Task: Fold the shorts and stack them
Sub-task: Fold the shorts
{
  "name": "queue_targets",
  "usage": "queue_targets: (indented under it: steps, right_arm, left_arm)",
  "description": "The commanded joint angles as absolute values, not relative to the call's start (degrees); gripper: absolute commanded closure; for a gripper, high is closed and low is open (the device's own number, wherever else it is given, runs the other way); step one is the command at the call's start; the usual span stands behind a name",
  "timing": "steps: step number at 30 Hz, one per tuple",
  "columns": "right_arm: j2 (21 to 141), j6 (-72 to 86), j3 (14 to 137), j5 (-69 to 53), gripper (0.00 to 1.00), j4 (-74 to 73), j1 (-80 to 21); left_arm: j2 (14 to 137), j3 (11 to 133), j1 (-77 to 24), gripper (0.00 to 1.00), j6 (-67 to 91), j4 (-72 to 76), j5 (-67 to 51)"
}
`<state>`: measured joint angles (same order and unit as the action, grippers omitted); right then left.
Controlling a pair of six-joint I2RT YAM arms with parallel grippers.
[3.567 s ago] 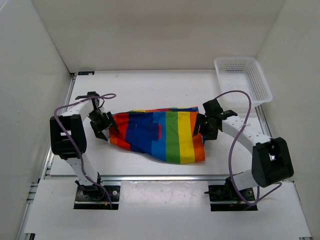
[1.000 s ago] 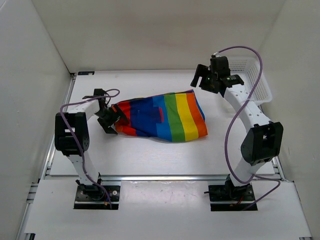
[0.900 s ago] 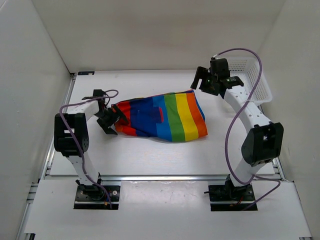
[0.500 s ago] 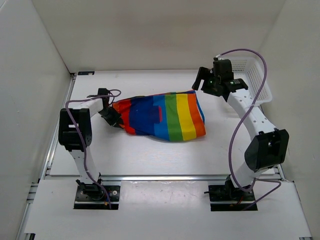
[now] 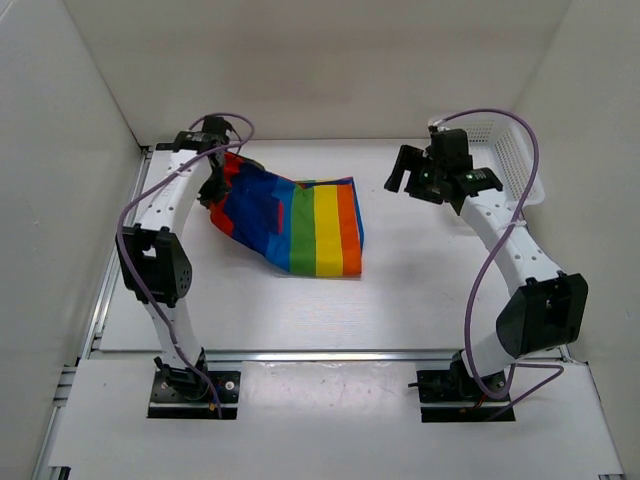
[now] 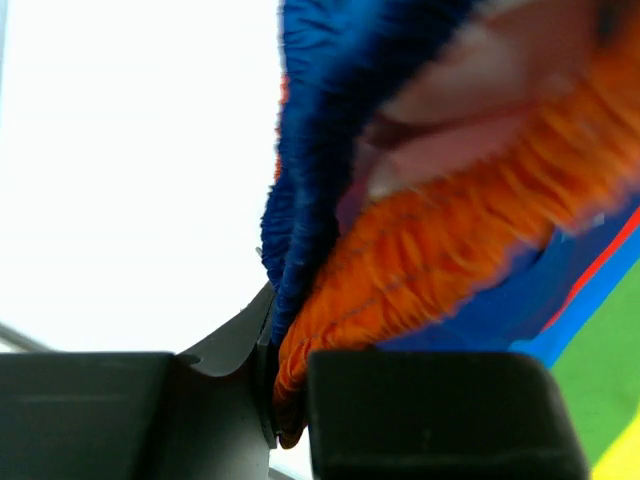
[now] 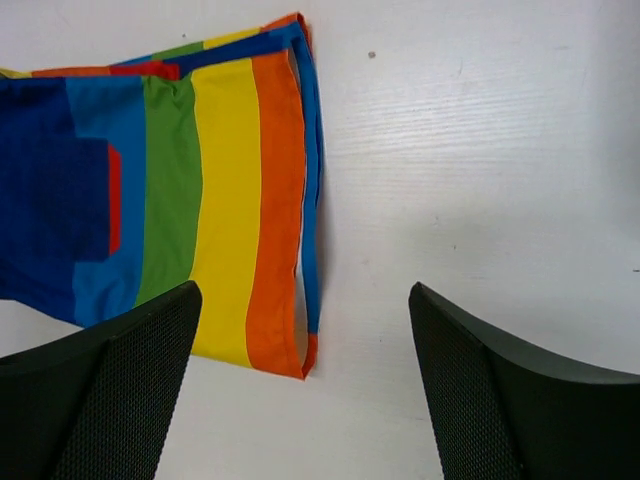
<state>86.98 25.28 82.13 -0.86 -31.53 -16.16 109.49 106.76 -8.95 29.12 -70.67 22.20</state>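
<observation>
The rainbow-striped shorts (image 5: 300, 225) lie left of the table's middle, their left end lifted. My left gripper (image 5: 214, 186) hangs at the back left, shut on that end. In the left wrist view its jaws (image 6: 285, 385) pinch the gathered orange and dark blue waistband of the shorts (image 6: 430, 270). My right gripper (image 5: 398, 178) hovers open to the right of the shorts, apart from them. The right wrist view looks down on the shorts (image 7: 225, 200), lying flat, with their orange and blue edge between the spread fingers (image 7: 110, 380) of the right gripper (image 7: 302, 297), which holds nothing.
A white mesh basket (image 5: 510, 150) stands at the back right corner, partly behind the right arm. White walls enclose the table on the left, back and right. A metal rail (image 5: 320, 355) runs along the near edge just beyond both arm bases.
The left gripper has shut on the waistband and carried it up and towards the back left, dragging the shorts leftward. The right arm has moved well up and back and stays open.
</observation>
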Motion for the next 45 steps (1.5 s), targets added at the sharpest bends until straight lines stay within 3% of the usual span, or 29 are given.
queue_targets:
  steps: [1,4,5,7,8,9,12,17,24,35,40,45]
  right_arm:
    - [84.7,25.0,79.5,-5.4,0.13,-32.2,-16.3]
    - [86.5,25.1,75.8,-11.3,0.32,-29.1,-20.0]
    - [88.6,25.0,75.8,-12.2,0.46,-28.5,-21.4]
    - [91.9,24.4,75.9,-12.2,0.60,-27.9,-26.3]
    - [95.9,23.9,76.5,-12.2,0.75,-27.4,-28.7]
    - [98.1,23.9,77.3,-11.2,0.83,-27.4,-29.4]
    - [104.3,25.7,80.1,-10.2,0.98,-27.4,-30.0]
    - [105.6,26.4,86.8,-11.2,0.98,-28.0,-36.4]
    - [116.1,30.0,99.2,-12.8,0.98,-28.6,-45.0]
    - [134.4,32.3,107.8,-13.1,1.00,-32.0,-48.5]
    - [127.2,32.3,106.4,-10.4,1.00,-32.6,-48.0]
    - [115.0,31.2,99.9,-3.5,0.84,-32.6,-42.1]
  left_arm:
    - [106.1,108.2,-14.2,0.90,26.3,-78.4,31.5]
    - [106.1,108.2,-16.2,0.90,26.3,-79.6,32.9]
    - [106.1,108.2,-16.8,0.90,26.3,-79.6,33.6]
    - [105.6,109.1,-17.3,0.90,25.8,-79.6,33.6]
    - [105.6,109.7,-17.3,0.90,25.8,-79.6,33.6]
    - [105.6,110.3,-17.3,0.90,24.9,-80.2,33.6]
    - [105.6,111.6,-17.8,0.90,23.5,-80.7,33.6]
    - [103.6,106.5,-15.4,0.90,26.1,-80.7,30.8]
    - [100.1,92.7,-9.8,0.90,27.9,-69.3,15.7]
    - [100.1,95.8,-4.7,0.90,25.6,-69.5,11.1]
    - [100.7,102.9,-4.7,0.90,24.2,-72.8,12.9]
    - [100.7,106.5,-6.5,0.90,22.6,-74.7,14.7]
